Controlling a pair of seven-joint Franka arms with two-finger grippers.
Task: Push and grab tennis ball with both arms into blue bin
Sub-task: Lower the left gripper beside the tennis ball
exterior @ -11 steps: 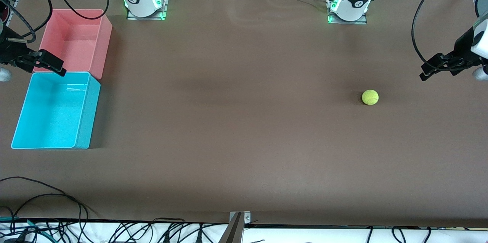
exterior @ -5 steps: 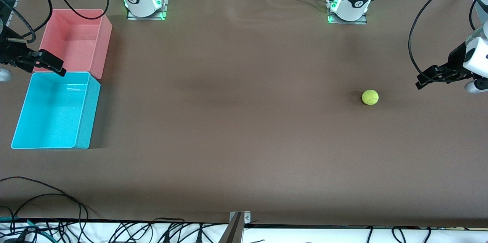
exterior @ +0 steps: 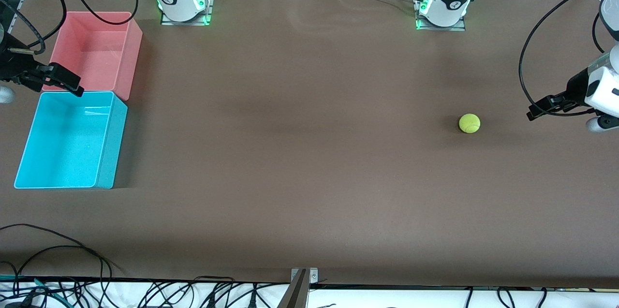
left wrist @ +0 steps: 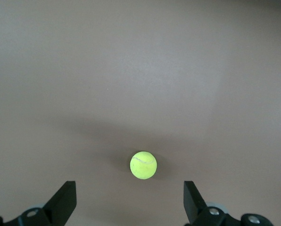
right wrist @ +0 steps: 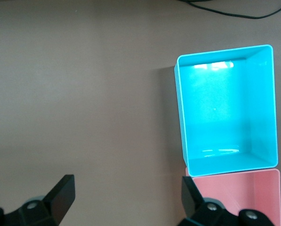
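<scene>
Left pincer [exterior: 537, 110]: wide open, empty, near the tennis ball [exterior: 469, 123], toward the left arm's end
Right pincer [exterior: 67, 83]: wide open, empty, well apart from the tennis ball, above the blue bin [exterior: 110, 146] rim

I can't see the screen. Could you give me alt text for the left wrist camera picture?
A small yellow-green tennis ball rests alone on a plain brown table. The left gripper hangs above the table with its two black fingers spread wide, the ball showing between them and untouched.
</scene>
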